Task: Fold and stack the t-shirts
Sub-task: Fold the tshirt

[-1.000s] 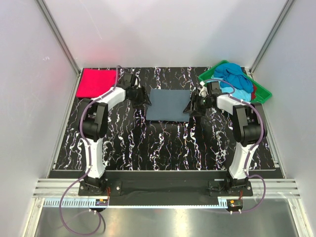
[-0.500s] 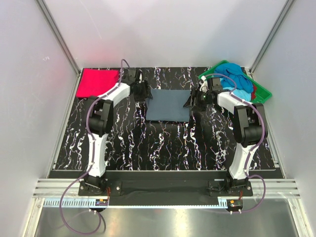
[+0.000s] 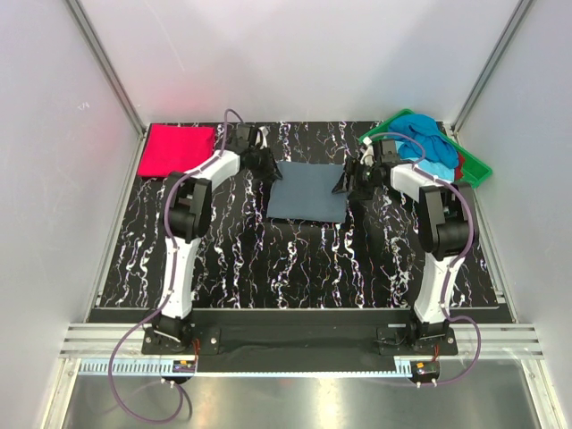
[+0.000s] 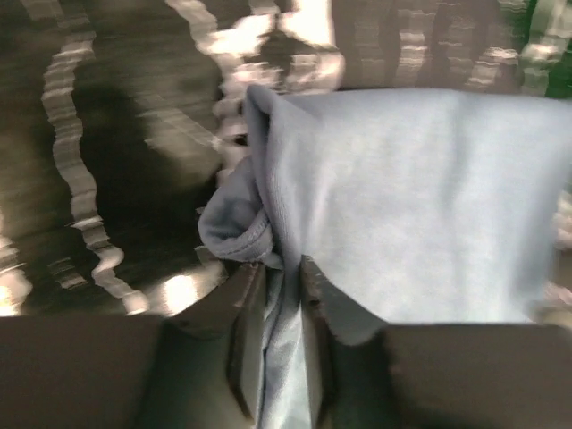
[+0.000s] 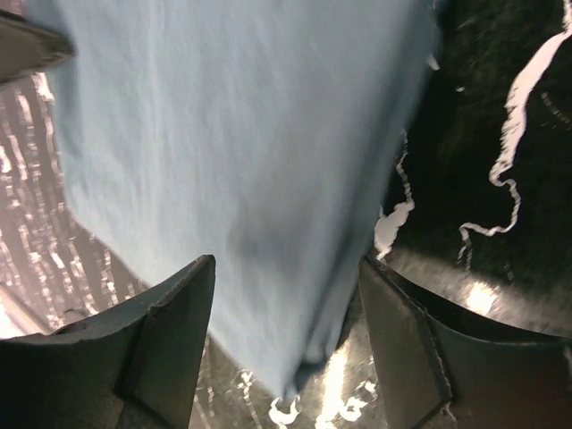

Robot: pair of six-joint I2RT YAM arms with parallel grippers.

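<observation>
Grey-blue shirt (image 3: 307, 191): left pincer (image 4: 281, 273) has just closed on its 9 o'clock edge; right pincer (image 5: 286, 268), at 3 o'clock, is open, so folding probably waits.

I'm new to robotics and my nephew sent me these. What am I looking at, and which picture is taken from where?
Two robot arms are bolted at the near edge of a black marbled table. The wide picture looks down from above; the two close-ups come from cameras on each wrist. A folded slate grey-blue cloth t-shirt lies in the middle, a folded bright red-pink t-shirt far left, and a green plastic tray of crumpled shirts far right. The left gripper pinches the grey-blue shirt's edge; the right gripper stands open over its opposite edge.
</observation>
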